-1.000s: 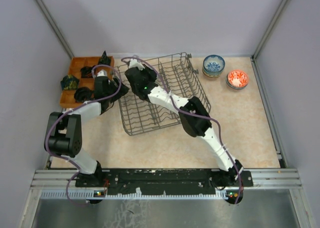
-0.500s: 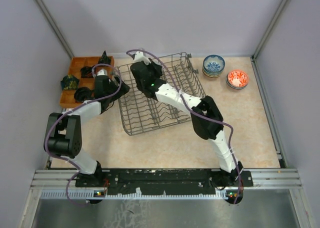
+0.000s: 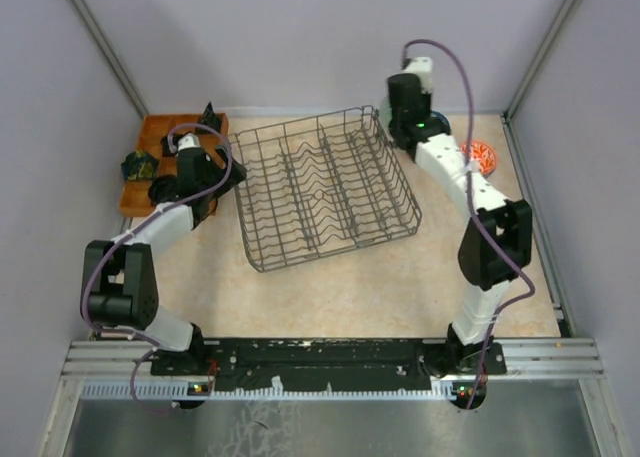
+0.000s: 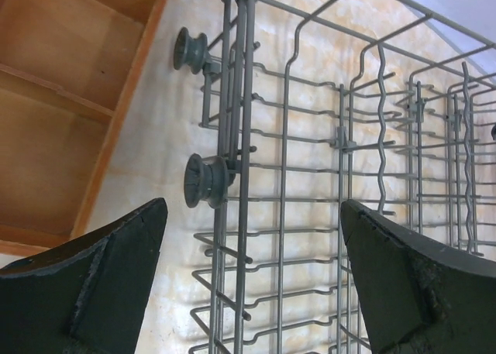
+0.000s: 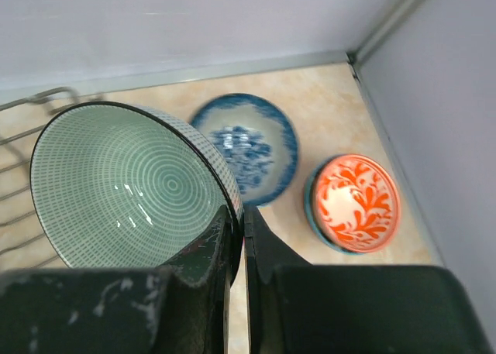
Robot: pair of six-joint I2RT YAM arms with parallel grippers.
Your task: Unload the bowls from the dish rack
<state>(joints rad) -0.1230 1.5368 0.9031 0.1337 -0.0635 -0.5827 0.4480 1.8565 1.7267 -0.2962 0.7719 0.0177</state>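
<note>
The dish rack (image 3: 325,187) is set askew in the middle of the bench (image 3: 350,287), its wire floor and rows of upright tines seen plainly from above. The left pincer (image 4: 253,214) is held wide open, with nothing between its fingers (image 4: 116,276), just beside the rack's left edge. Through its wrist camera the rack's small grey rollers (image 4: 205,182) and the wooden compartments of the orange tray (image 4: 70,98) are seen below it. The tray is placed at the far left of the bench, touching or nearly touching the rack's corner (which of the two cannot be told), and dark black-green objects (image 3: 138,164) are seen lying in and beside it. The right arm is stretched to the far right corner, where the right pincer (image 5: 242,230) is closed tightly on the rim of a pale green bowl (image 5: 124,187). That bowl is held tilted, its ringed inside turned towards the camera, just past the rack's far right corner. Just beyond it, a blue-and-white bowl (image 5: 248,149) is seen resting on the bench, and a red-and-white bowl (image 5: 356,203) is set close to its right, near the side wall. The held bowl is lifted clear of the blue-and-white one.
</note>
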